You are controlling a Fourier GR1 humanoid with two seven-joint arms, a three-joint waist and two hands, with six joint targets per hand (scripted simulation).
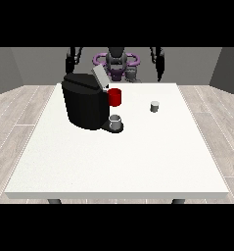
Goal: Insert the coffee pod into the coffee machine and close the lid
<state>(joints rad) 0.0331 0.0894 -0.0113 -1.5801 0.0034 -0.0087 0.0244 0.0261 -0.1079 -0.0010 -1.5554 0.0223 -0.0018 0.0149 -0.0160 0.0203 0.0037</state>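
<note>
In the front view, the coffee pod (154,106) stands upright on the white table (118,162), as a small grey cylinder in the right half of the picture, well apart from the coffee machine (84,105). The machine is a black block at the left of centre, and its lid (100,77) is tilted up and open; a red cup (115,97) shows just beside its right side, and a grey cup (115,121) sits on its low tray at the front. Both arms are raised at the far edge of the table. The hand at the view's right (160,71) hangs above the far edge, almost straight behind the pod, so I judge it the nearer one: the pod lies from it toward the camera and a little to the picture's left. The hand at the view's left (69,63) is behind the machine, and the machine stands between it and the pod. Both hands hold nothing, but they are too small and dark, so I cannot tell if the fingers are straight or curled. The pod's long axis is vertical, so probably a reach from above or from the side fits.
</note>
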